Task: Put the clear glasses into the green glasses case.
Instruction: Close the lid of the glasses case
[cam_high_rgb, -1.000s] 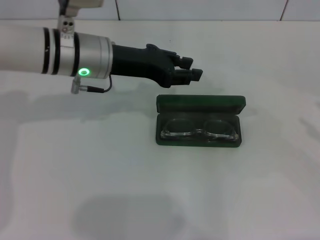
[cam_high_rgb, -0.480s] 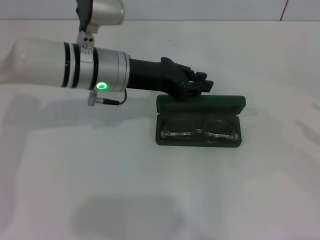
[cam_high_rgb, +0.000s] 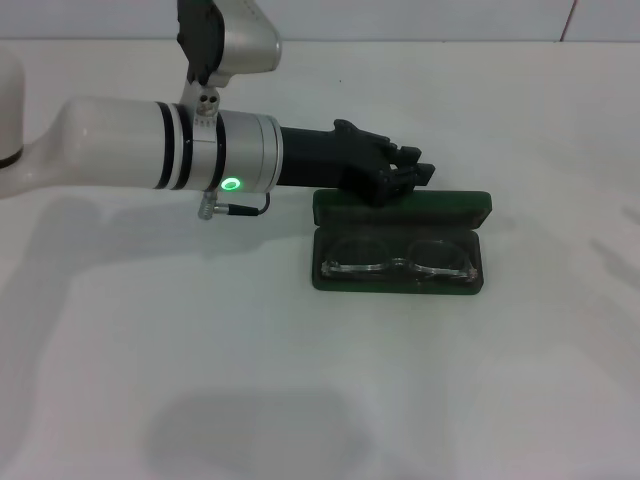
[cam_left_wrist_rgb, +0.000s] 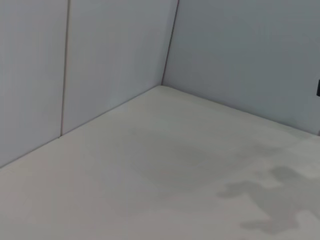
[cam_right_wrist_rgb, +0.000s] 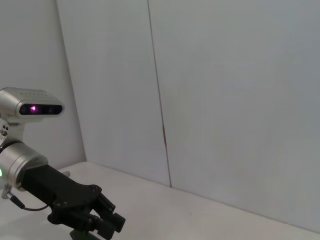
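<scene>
Clear glasses (cam_high_rgb: 398, 262) lie in the tray of the green glasses case (cam_high_rgb: 400, 212), lenses side by side, frame spanning nearly the tray's full length, on the near side of the fingers. Case is open on the white tabletop (cam_high_rgb: 300, 380); lid stands up along the far edge of the tray, right under the fingertips.

Left gripper (cam_high_rgb: 408, 176) reaches in from the robot's left, arm roughly level over the tabletop. Dark fingers (cam_high_rgb: 400, 170) look drawn close together, tips over the lid's top edge around its middle. Whether they touch the lid I cannot tell; nothing visibly pinched between them.

Right wrist view catches the same left gripper (cam_right_wrist_rgb: 107, 220) from the far side: fingers bunched, a sliver of green case just beneath them at the frame edge. Wall panels (cam_right_wrist_rgb: 210, 100) behind.

Left wrist view: only bare tabletop (cam_left_wrist_rgb: 165, 185) and wall corner.

Right gripper doesn't show in any view.
</scene>
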